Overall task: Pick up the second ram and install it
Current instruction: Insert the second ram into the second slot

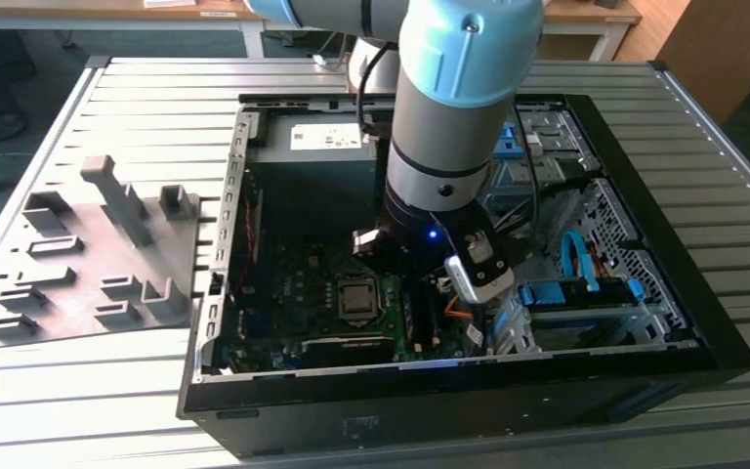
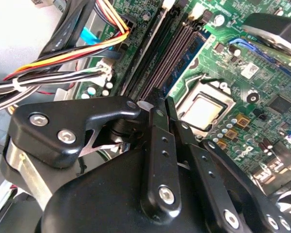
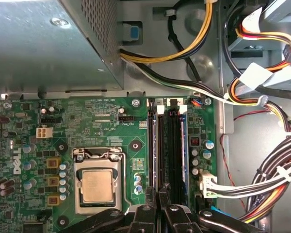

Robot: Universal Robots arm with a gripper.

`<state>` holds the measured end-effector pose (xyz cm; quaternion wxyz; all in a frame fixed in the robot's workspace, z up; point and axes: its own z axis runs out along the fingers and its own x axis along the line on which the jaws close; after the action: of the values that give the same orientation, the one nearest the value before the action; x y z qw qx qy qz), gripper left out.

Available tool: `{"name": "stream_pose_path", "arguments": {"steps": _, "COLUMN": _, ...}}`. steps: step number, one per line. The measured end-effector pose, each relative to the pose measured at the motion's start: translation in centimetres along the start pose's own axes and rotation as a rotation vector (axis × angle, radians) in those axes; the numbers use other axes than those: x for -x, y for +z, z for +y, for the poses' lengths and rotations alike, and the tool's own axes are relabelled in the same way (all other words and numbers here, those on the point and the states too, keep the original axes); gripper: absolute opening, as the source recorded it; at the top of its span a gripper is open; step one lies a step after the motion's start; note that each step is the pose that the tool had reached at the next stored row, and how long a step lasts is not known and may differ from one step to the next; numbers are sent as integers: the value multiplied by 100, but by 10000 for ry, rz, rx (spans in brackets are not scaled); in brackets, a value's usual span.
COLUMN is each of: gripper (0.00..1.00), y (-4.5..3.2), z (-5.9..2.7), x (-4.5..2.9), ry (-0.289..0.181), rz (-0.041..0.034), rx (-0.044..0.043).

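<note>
In the exterior view my arm reaches down into the open computer case (image 1: 687, 322) on the slatted surface (image 1: 141, 401), and my gripper (image 1: 417, 262) sits low over the motherboard (image 1: 310, 293), beside the processor socket (image 1: 353, 298); the grey holder tray (image 1: 82, 264) lies well apart at that view's left. In the second wrist view my fingers (image 2: 157, 145) stand nearly together above the memory slots (image 2: 177, 51), with a thin dark edge between them that I take to be the second ram (image 2: 169, 109), though I cannot tell for certain. In the first wrist view the gripper (image 3: 161, 206) hangs directly over the slots (image 3: 169, 145). Such a stick should be light, stiff and fragile, best held by its long edges. The fingers hide its lower edge and whether it is seated.
</note>
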<state>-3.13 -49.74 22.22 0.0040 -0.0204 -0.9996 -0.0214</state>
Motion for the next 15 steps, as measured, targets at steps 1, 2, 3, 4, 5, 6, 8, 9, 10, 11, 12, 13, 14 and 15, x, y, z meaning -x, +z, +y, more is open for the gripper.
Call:
{"name": "stream_pose_path", "arguments": {"steps": 1, "gripper": 14, "y": -15, "z": -1, "x": 0, "ry": -1, "rz": -4, "rx": -2}}
{"name": "stream_pose_path", "arguments": {"steps": 2, "gripper": 14, "y": -26, "z": -3, "x": -1, "ry": 0, "rz": -7, "rx": -1}}
{"name": "stream_pose_path", "arguments": {"steps": 3, "gripper": 14, "y": -36, "z": -5, "x": -1, "ry": 0, "rz": -9, "rx": 0}}
{"name": "stream_pose_path", "arguments": {"steps": 4, "gripper": 14, "y": -46, "z": -8, "x": -1, "ry": 1, "rz": -10, "rx": 0}}
{"name": "stream_pose_path", "arguments": {"steps": 5, "gripper": 14, "y": -50, "z": -12, "x": -1, "ry": 2, "rz": -11, "rx": 2}}
{"name": "stream_pose_path", "arguments": {"steps": 6, "gripper": 14, "y": -50, "z": -14, "x": 0, "ry": 9, "rz": -13, "rx": -4}}
{"name": "stream_pose_path", "arguments": {"steps": 8, "gripper": 14, "y": -52, "z": -17, "x": 0, "ry": 69, "rz": -14, "rx": -49}}
{"name": "stream_pose_path", "arguments": {"steps": 9, "gripper": 14, "y": -52, "z": -18, "x": 3, "ry": 113, "rz": -16, "rx": -59}}
{"name": "stream_pose_path", "arguments": {"steps": 10, "gripper": 14, "y": -52, "z": -18, "x": 12, "ry": 137, "rz": -18, "rx": -62}}
{"name": "stream_pose_path", "arguments": {"steps": 11, "gripper": 14, "y": -52, "z": -18, "x": 18, "ry": 145, "rz": -17, "rx": -63}}
{"name": "stream_pose_path", "arguments": {"steps": 12, "gripper": 14, "y": -50, "z": -17, "x": 27, "ry": 147, "rz": -17, "rx": -63}}
{"name": "stream_pose_path", "arguments": {"steps": 13, "gripper": 14, "y": -49, "z": -16, "x": 34, "ry": 148, "rz": -16, "rx": -62}}
{"name": "stream_pose_path", "arguments": {"steps": 14, "gripper": 14, "y": -47, "z": -14, "x": 39, "ry": 147, "rz": -15, "rx": -61}}
{"name": "stream_pose_path", "arguments": {"steps": 15, "gripper": 14, "y": -46, "z": -9, "x": 43, "ry": 147, "rz": -12, "rx": -68}}
